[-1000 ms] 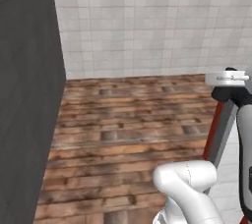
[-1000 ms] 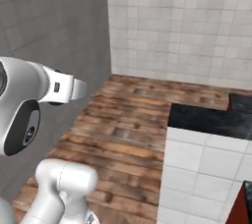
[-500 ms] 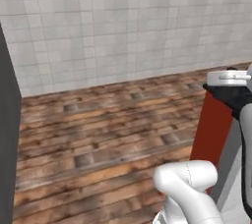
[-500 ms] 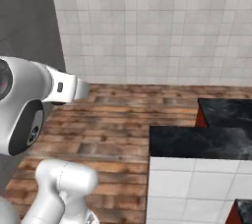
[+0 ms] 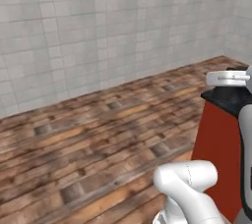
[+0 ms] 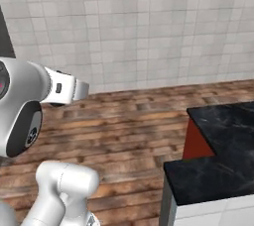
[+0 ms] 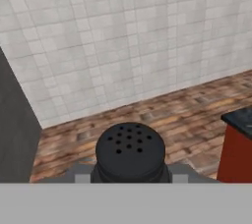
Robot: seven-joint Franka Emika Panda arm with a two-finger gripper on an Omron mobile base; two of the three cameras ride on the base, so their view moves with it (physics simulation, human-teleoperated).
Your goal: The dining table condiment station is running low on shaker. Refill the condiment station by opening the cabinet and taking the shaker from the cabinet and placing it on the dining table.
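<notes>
dark panel point(image 7: 15, 129) at far left, cut off by edge | shaker point(image 7: 130, 153) black, perforated cap, bottom-centre in hand view, its body hidden below | gripper point(image 7: 130, 175) clamped on shaker, 2 finger tips mostly hidden at its sides | dining table point(image 6: 218, 158) black marble top w/ red front, at right, cut off by frame | contents of shaker can't tell
</notes>
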